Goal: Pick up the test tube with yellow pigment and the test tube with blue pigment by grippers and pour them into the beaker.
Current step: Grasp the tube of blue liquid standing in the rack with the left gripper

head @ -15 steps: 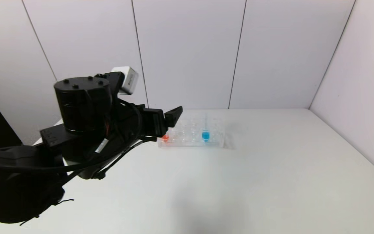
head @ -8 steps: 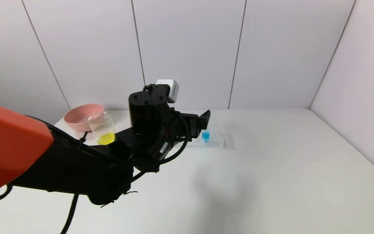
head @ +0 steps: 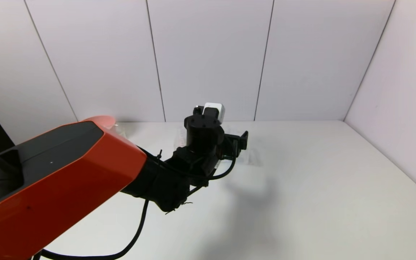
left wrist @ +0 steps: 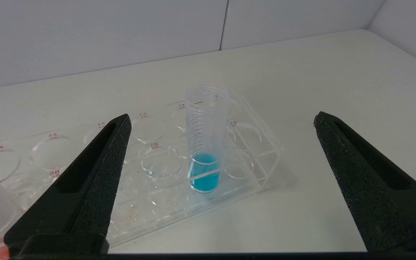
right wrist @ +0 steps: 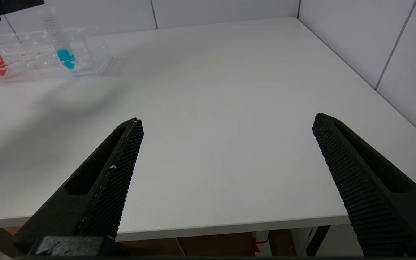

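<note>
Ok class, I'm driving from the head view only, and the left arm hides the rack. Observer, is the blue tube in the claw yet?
Observer: No. The test tube with blue pigment stands upright in the rack, ahead of the open left claw, untouched.
Operator: Lined up?
Observer: Roughly; the left wrist view shows it between the two fingers' lines.
Operator: And the right arm?
Observer: The right claw is open and empty above the table's near edge, away from the rack.

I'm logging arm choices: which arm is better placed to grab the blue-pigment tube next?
Left. The left gripper is open and lined up on the test tube with blue pigment, upright in the rack. The right gripper is open too, but far back near the table edge.
</note>
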